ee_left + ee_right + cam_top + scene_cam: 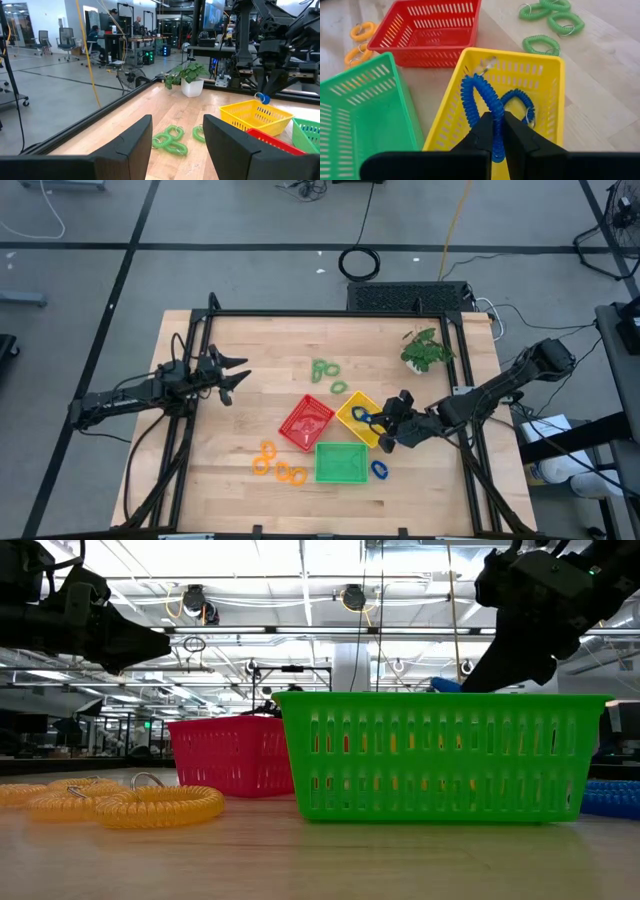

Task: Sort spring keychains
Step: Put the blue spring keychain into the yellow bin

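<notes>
Left tool (236, 376): over the left half of the tabletop (250, 340), fingers (127, 145) spread apart, holding nothing. It sits well left of the trays.

Orange keychains (277, 464): a small cluster lying on the tabletop at the near edge, just left of the green tray (341, 462).

Green keychains (324, 369): loose on the tabletop near the centre, on the far side of the red tray (306, 422); one more green coil (541, 45) lies just beyond the yellow tray (357, 418).

Red tray and green tray: no keychain seen inside either.

Right tool (498, 131): above the yellow tray, fingers clamped on a blue keychain (481, 98) that hangs over the tray's inside. A second blue keychain (521, 104) lies on the yellow tray's floor.

Another blue keychain (380, 470) rests on the tabletop just right of the green tray.

Plant (426, 350): far right of the tabletop, apart from the trays.
</notes>
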Action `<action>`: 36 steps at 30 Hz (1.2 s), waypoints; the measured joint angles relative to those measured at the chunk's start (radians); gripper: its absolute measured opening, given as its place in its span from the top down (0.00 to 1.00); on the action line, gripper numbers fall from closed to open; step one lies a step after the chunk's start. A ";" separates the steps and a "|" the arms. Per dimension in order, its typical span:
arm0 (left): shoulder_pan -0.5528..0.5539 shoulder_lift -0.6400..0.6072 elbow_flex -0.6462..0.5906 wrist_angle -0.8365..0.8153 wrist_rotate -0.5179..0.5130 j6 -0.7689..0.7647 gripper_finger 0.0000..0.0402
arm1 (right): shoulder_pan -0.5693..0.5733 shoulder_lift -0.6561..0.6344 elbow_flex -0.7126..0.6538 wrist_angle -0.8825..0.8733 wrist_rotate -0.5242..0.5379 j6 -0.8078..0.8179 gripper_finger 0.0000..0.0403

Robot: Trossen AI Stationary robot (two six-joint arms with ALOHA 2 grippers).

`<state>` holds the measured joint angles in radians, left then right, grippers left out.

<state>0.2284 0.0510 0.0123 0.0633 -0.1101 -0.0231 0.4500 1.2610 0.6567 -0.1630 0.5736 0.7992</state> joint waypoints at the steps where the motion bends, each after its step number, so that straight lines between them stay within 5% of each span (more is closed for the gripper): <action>1: 0.000 0.000 0.000 0.000 0.000 0.000 0.54 | 0.000 0.000 0.000 0.001 0.000 -0.002 0.97; 36: 0.000 0.000 0.000 0.000 0.000 0.000 0.54 | 0.000 0.000 0.000 0.001 0.001 -0.007 0.92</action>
<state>0.2287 0.0513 0.0124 0.0631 -0.1101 -0.0231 0.4500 1.2610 0.6567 -0.1623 0.5748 0.7921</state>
